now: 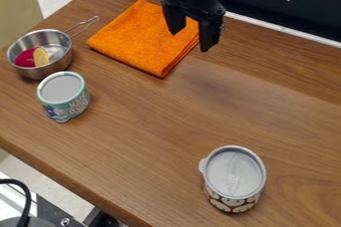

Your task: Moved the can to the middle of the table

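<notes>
Cans number two, with one pan holding two pieces, one orange cloth, one hand spread wide.

The room light is bright and soft, and it seems to come from above. A soft, dark shadow lies on the table just under the pincer. Left of the pincer, the pan has shiny bits, and the cloth looks bright. Much lower than the pincer, a lid shines gently.
</notes>
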`<move>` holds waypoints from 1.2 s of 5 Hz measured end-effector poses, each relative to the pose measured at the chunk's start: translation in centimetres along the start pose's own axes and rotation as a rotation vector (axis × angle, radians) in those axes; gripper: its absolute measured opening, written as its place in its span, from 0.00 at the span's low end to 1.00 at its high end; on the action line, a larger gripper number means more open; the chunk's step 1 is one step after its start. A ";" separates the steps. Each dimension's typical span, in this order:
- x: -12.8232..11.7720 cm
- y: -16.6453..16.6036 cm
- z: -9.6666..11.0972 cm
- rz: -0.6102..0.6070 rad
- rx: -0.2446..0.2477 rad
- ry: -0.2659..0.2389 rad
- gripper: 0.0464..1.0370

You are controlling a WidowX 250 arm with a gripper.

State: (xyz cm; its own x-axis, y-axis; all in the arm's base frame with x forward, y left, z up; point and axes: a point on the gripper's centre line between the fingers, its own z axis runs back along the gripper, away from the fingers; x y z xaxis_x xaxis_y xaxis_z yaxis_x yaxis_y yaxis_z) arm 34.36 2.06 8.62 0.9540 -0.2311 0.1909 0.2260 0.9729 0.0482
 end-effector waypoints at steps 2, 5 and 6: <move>-1.8 0.7 -1.4 -0.061 -0.035 0.068 0.96; -7.4 7.6 0.4 -0.271 -0.003 0.091 0.96; -10.0 9.6 1.0 -0.333 -0.036 0.132 0.96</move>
State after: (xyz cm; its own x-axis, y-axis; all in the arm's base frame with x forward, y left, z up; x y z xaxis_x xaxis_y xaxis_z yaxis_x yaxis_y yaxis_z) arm 26.81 13.72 8.12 0.8435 -0.5355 0.0422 0.5334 0.8443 0.0517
